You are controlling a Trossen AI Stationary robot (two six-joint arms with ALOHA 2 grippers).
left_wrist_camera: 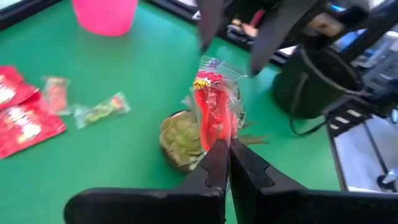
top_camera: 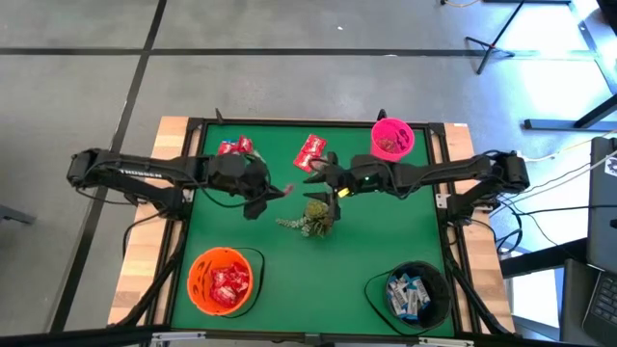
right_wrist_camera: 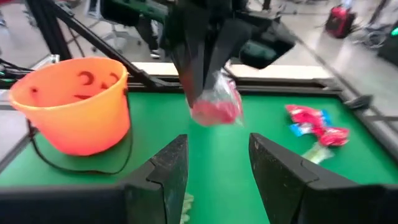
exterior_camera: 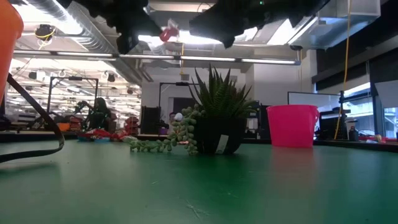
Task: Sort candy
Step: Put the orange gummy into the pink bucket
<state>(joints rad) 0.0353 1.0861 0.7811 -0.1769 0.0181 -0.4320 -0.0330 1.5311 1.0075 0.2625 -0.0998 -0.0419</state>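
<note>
My left gripper hangs over the middle of the green table, shut on a small candy with a red centre in a clear wrapper. The candy floats above the potted plant. My right gripper faces it from the table's right, open, with the candy just ahead of its fingers and apart from them. Loose red packets and more lie on the far half of the table. Two tiny wrapped pieces lie beside them. My left gripper pinches the wrapper's near end between its two fingertips. The fingers slant down and toward the table's right. The candy sticks out past the fingertips, lifted clear of the table and the plant.
A pink bowl stands at the far right. An orange bowl with red packets stands near left. A black bowl with white-and-blue packets stands near right. The plant's trailing sprig lies on the table's middle.
</note>
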